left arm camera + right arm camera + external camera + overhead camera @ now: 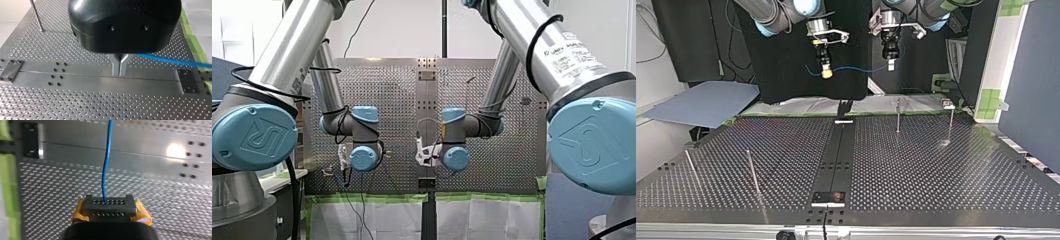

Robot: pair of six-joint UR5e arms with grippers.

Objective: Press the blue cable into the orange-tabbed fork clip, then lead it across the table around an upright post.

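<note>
Nearest in the top view lay a dark plate (828, 197) on the centre rail of the worktop (936, 180), with two thin near posts (753, 172) upright at that view's near left. Farther back, two far posts (898, 116) stood at its far right. A small dark bolted plate (843, 107) sat at the rail's far end.

Beyond and well above all that hung both arms. The right pincer (826, 74), yellow-padded and at that view's left, was clamped on the blue cable (856, 68). The left pincer (891, 65), its metal fingers pressed together, appeared to grip the cable further along.

The risk, I judged, was the slack. The span sagged a little between the two pincers, so it could miss the fork's slot or snag a post. So thin a cable might also slip through the narrow metal fingers. It ran through the air from one pincer to the other, well clear of the worktop.
</note>
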